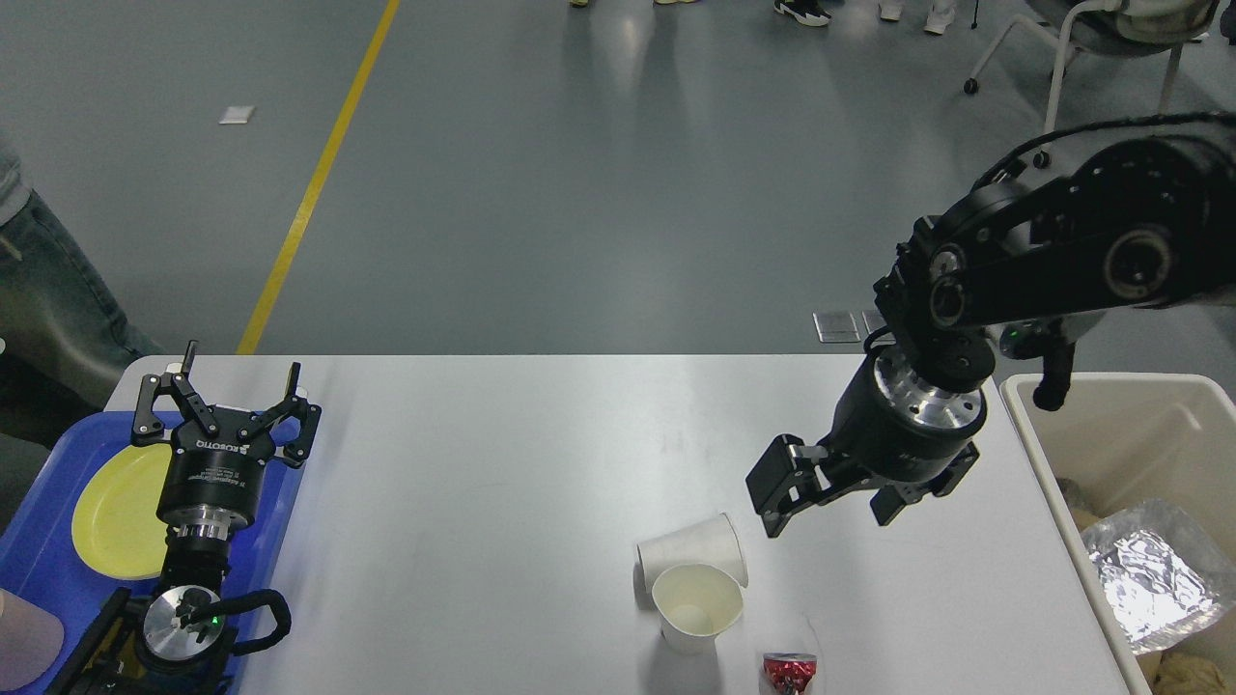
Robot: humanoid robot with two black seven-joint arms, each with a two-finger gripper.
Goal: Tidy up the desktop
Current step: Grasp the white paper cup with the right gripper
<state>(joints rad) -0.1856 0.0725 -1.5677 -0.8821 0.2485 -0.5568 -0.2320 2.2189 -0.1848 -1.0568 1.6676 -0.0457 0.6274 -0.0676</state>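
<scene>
The table (483,463) is a wide white top, and what clutters it sits near its front edge, right of centre: a white paper cup lying on its side (693,552), an upright paper cup (697,606) touching it just in front, and a small red crumpled wrapper (790,670) a little further right at the very front. The right hand (830,502) hangs above the table just up and to the right of the tipped cup, pointing down and leftward toward it, its fingers spread apart and holding nothing. The tipped cup therefore lies below and slightly left of that hand, close by, with its long axis running roughly from lower left to upper right, the rim end toward the hand. The left hand (229,401) is far off at the table's left edge, over the blue tray (39,569) that carries a yellow plate (121,512); its fingers are also open and empty. The right arm is plainly the nearer one to the cups, and the beige bin (1038,454), already holding crumpled foil (1149,574), stands just beside the table on that same side. My judgement is that the next move is a short descent of the right hand onto the tipped cup, closing across its width.
</scene>
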